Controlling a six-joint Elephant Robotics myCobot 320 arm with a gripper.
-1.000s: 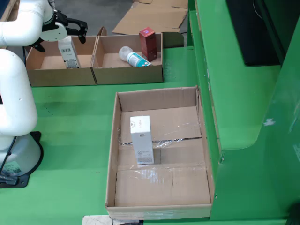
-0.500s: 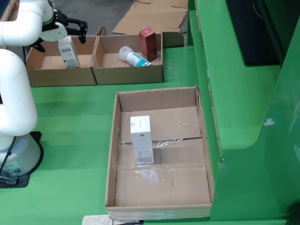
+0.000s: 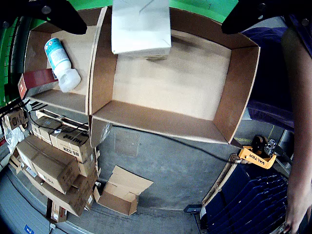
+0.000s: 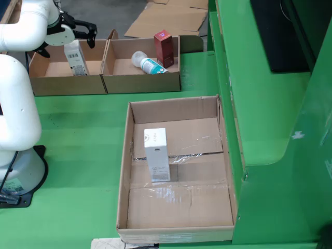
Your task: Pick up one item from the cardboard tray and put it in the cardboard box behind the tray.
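In the fixed view a large cardboard tray (image 4: 197,207) holds one white carton (image 4: 156,154) standing upright. Behind it are two cardboard boxes. My gripper (image 4: 66,45) is over the left box (image 4: 67,83), jaws spread wide around a white carton (image 4: 77,57) that stands in it, not touching it. The right box (image 4: 142,83) holds a red box (image 4: 164,49) and a white bottle with a teal label (image 4: 148,64). In the wrist view the gripper (image 3: 153,27) is open, with the white carton (image 3: 141,27) between the fingers, inside the box (image 3: 195,83). The bottle (image 3: 61,61) and red box (image 3: 36,80) lie in the neighbouring box.
The white arm and its base (image 4: 15,129) stand left of the tray. A green raised ledge (image 4: 259,104) runs along the right. Flattened cardboard (image 4: 171,18) lies behind the boxes. Below the table edge are stacked cartons (image 3: 53,161), blue crates (image 3: 253,200) and a person's arm (image 3: 297,122).
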